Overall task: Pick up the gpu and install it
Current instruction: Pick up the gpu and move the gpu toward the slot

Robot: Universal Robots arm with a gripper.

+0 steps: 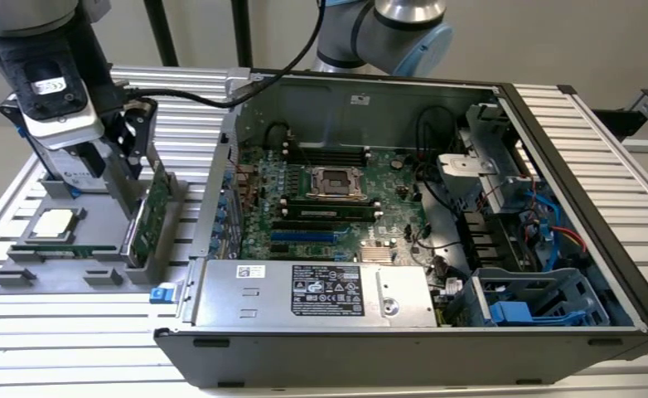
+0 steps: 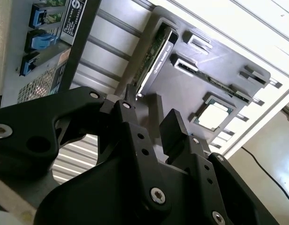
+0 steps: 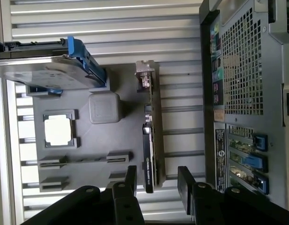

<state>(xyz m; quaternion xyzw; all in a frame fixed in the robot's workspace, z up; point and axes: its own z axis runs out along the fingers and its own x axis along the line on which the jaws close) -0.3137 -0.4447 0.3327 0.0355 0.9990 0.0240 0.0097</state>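
The gpu (image 1: 147,217) stands on its long edge in a slot of the grey holder tray (image 1: 92,274), at the exterior view's left, beside the open computer case. In the first wrist view the gpu (image 3: 151,136) shows edge-on, with its silver bracket at the end far from the fingers. My gripper (image 3: 157,177) is open above the tray. One black finger is on each side of the card's near end, with a gap to the card on both sides. The second wrist view shows the gripper (image 2: 151,117) just short of the gpu (image 2: 156,54). Nothing is held.
A silver hard drive (image 3: 50,70) with a blue frame, a processor chip (image 3: 57,130) and a RAM stick (image 1: 48,250) share the tray. The open computer case (image 1: 568,166) lies at the exterior view's right with its motherboard (image 1: 324,199) exposed. Its power supply (image 1: 313,290) sits in front.
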